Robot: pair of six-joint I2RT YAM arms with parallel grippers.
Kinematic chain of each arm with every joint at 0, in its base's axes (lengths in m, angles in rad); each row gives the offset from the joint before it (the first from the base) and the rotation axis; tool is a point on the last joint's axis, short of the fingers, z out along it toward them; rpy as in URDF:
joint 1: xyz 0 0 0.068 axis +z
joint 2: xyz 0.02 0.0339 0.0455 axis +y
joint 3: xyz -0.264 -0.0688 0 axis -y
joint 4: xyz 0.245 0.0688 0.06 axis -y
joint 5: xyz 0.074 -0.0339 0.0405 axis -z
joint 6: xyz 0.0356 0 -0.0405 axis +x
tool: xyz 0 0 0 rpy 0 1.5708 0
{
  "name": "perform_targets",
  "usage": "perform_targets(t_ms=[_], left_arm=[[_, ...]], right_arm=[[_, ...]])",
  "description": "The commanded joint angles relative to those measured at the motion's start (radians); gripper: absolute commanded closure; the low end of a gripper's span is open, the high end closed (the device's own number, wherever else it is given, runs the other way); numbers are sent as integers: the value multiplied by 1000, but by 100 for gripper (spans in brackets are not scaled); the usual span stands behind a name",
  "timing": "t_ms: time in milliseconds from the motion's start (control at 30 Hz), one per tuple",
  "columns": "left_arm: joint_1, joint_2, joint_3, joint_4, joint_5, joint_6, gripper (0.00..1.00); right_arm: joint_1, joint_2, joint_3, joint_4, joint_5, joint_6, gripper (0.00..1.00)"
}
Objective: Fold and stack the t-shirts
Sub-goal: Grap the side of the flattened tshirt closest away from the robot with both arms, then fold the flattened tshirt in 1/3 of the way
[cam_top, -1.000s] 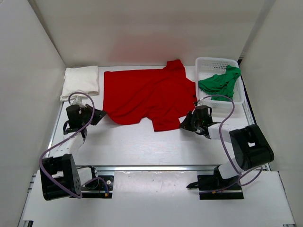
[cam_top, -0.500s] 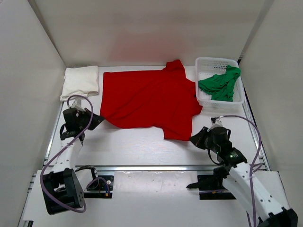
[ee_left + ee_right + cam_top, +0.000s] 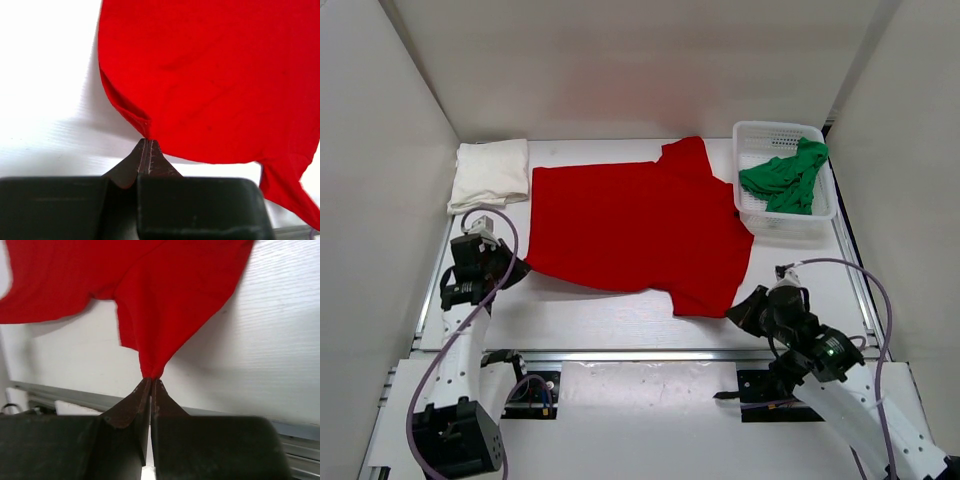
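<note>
White table [image 3: 620,322]; both jaws clamp red shirt [image 3: 630,225].

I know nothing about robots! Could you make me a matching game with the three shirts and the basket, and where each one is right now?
Things:
1 red t-shirt
2 green t-shirt
3 cream-white t-shirt
4 white mesh basket

Places:
A folded, far left corner of the table
B standing at the far right corner
C crumpled inside the basket
D spread out, pinched by left gripper and right gripper

Pairs: 1-D; 2-C; 3-A; 4-B
</note>
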Motion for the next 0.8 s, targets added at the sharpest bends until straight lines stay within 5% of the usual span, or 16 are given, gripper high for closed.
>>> perform_targets(t_ms=[0,100,233,533,767], left_arm=[[32,45,46,-24,-2,7,100],[77,79,23,75,60,-61,100],[91,161,24,178,80,-162,100],[42,425,129,356,13,-289,100],[9,637,251,402,-29,-314,100]], right_arm=[[-24,134,48,101,31,-48,100],[-178,307,68,257,-50,-212,100],[-478,554,111,512,-369,-353,100],[-466,1065,497,645,-265,-444,100],[-492,1301,749,662,-265,-468,100]])
